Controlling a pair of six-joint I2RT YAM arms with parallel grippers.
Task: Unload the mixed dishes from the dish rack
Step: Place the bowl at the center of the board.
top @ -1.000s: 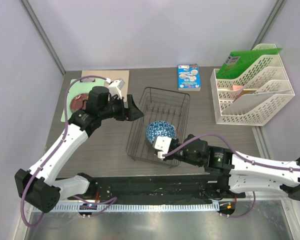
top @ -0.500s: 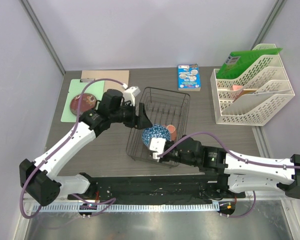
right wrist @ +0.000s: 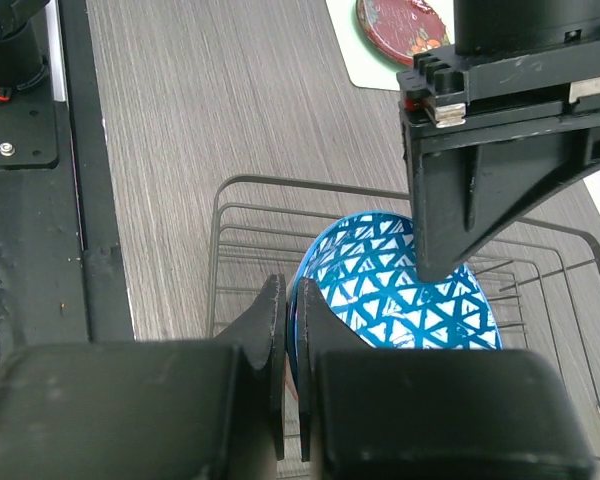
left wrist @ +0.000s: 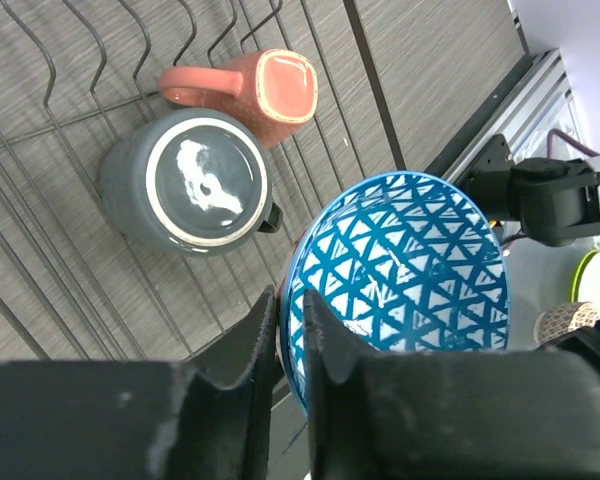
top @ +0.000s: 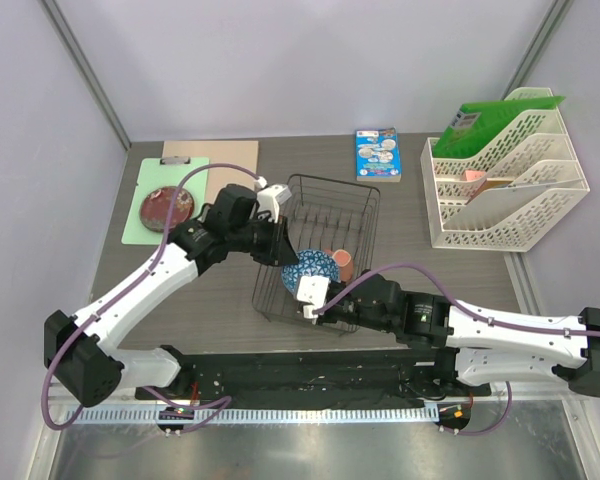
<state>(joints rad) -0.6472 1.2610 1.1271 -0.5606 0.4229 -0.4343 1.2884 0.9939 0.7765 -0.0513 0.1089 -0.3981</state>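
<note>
My left gripper (left wrist: 289,312) and right gripper (right wrist: 288,300) both pinch rim of bowl (left wrist: 400,270). Bowl over dish rack (top: 332,200); mug (left wrist: 195,180), cup (left wrist: 270,90) just beside.

Left gripper (left wrist: 289,305) and right gripper (right wrist: 289,292) both clamped narrow

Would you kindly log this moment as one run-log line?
left gripper: shut on bowl rim | right gripper: shut on same rim | mug, cup: in dish rack | plate: on green mat
</note>
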